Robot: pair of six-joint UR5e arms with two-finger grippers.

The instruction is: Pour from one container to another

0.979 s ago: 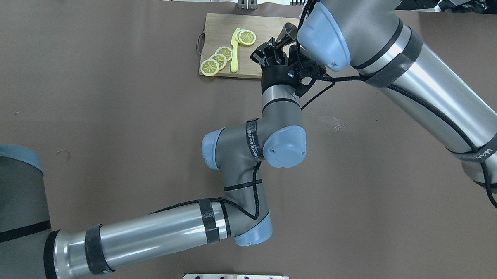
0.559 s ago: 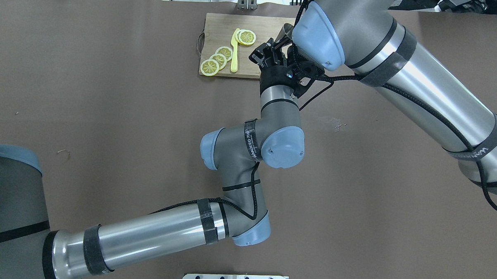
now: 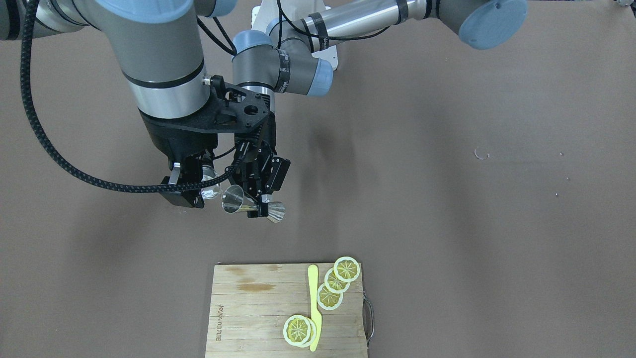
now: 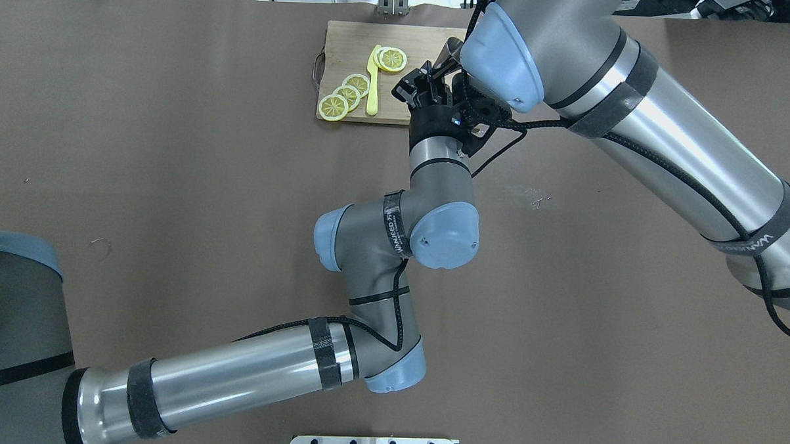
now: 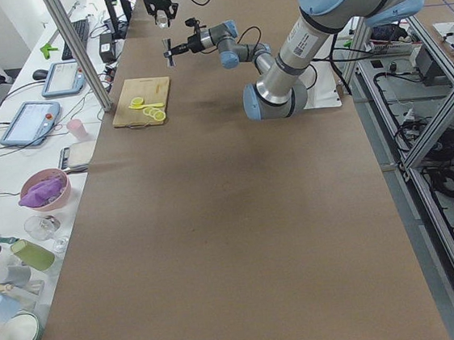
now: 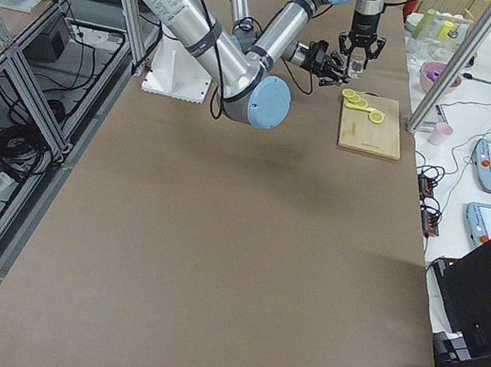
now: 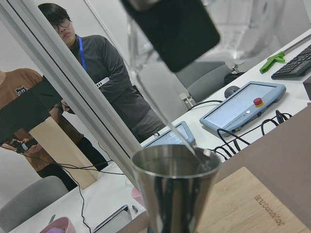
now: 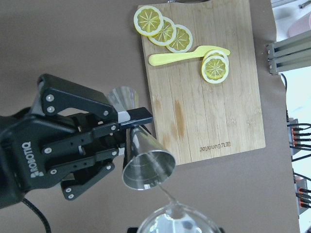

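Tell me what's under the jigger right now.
Jigger is held roughly upright in the left gripper over brown table, near the cutting board. The spot right beneath is covered by the jigger itself.

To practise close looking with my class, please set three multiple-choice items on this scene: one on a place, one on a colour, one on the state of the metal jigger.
1. Where do the lemon slices lie?
A) on the bare table
B) on the wooden cutting board
C) in a bowl

2. What colour is the knife beside them?
A) yellow
B) red
C) black

3. How is the jigger placed?
A) upright on the table
B) lying on the board
C) held in the air, roughly upright

Answers:
1 B: every slice rests on the wood.
2 A: the knife is pale yellow, much like the slices.
3 C: the left gripper clamps its waist, with one mouth turned toward the glass held in the right gripper.
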